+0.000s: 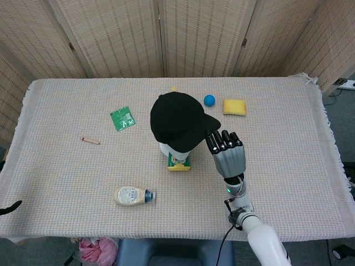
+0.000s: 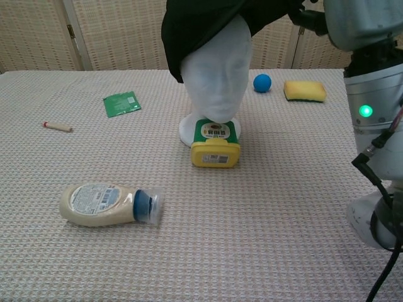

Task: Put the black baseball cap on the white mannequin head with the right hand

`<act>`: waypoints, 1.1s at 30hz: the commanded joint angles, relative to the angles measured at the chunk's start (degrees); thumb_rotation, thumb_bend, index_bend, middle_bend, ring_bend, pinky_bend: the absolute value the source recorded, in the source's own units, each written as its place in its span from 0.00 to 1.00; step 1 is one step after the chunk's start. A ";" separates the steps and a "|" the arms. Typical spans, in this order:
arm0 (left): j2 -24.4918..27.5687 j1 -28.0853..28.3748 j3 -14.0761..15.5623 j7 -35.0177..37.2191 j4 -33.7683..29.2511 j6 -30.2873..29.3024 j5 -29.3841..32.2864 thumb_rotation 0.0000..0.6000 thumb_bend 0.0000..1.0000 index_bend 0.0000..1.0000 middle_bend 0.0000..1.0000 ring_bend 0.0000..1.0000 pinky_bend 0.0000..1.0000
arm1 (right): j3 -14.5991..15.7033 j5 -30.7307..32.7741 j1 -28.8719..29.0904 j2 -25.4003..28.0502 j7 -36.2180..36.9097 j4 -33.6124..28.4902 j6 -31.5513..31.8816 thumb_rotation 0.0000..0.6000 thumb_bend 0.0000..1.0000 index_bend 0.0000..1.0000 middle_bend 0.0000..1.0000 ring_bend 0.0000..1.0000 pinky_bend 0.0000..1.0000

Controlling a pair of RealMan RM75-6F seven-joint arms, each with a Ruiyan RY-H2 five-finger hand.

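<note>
The black baseball cap (image 1: pixel 180 119) sits over the top of the white mannequin head (image 2: pixel 217 69), its brim pointing toward my right hand. In the chest view the cap (image 2: pixel 201 25) covers the crown and hangs lower on the left side of the face. My right hand (image 1: pixel 224 152) is raised beside the head, fingers up against the brim edge, and it grips the brim at the top of the chest view (image 2: pixel 312 19). Only a dark tip (image 1: pixel 8 206) shows at the table's left front edge, perhaps my left hand.
A yellow-green tub (image 2: pixel 215 145) lies against the mannequin's base. A mayonnaise bottle (image 2: pixel 107 204) lies on its side front left. A green packet (image 1: pixel 122 118) and small stick (image 1: pixel 90 141) lie left; a blue ball (image 1: pixel 209 100) and yellow sponge (image 1: pixel 234 106) behind.
</note>
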State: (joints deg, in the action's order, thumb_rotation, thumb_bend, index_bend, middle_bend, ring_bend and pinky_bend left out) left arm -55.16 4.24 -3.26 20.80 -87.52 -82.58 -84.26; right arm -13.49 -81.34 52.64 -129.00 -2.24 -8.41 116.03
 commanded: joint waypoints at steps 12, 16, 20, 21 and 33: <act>0.21 -0.27 0.26 0.44 -0.18 -0.72 -0.49 1.00 0.16 0.00 0.00 0.00 0.15 | 3.67 -1.51 -9.25 -1.00 -7.98 -4.93 -5.40 1.00 0.31 0.29 0.25 0.31 0.41; 0.14 0.09 0.16 0.47 0.07 0.06 -0.04 1.00 0.16 0.00 0.00 0.00 0.15 | 3.52 -0.99 -11.14 -1.00 -8.20 -6.21 -8.08 1.00 0.22 0.02 0.04 0.10 0.15; 0.10 0.37 0.02 0.67 0.25 0.63 0.37 1.00 0.16 0.00 0.00 0.00 0.15 | 4.66 -1.49 -14.39 0.28 -7.42 -9.94 -10.10 1.00 0.18 0.00 0.00 0.00 0.03; 0.08 0.43 0.02 0.63 0.29 0.73 0.40 1.00 0.16 0.00 0.00 0.00 0.15 | 5.38 -1.99 -15.68 1.17 -7.18 -11.80 -10.09 1.00 0.18 0.00 0.00 0.00 0.02; -0.78 0.65 0.06 -3.69 -0.71 0.43 0.44 1.00 0.16 0.00 0.00 0.00 0.15 | 17.11 -2.91 -29.88 38.69 -29.44 -76.58 -16.90 1.00 0.16 0.00 0.00 0.00 0.00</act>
State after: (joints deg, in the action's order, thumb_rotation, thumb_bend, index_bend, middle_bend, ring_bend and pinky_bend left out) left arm -55.73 4.88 -3.20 17.90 -87.88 -82.03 -83.89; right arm -2.93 -84.64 30.12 -112.22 -18.64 -51.60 103.46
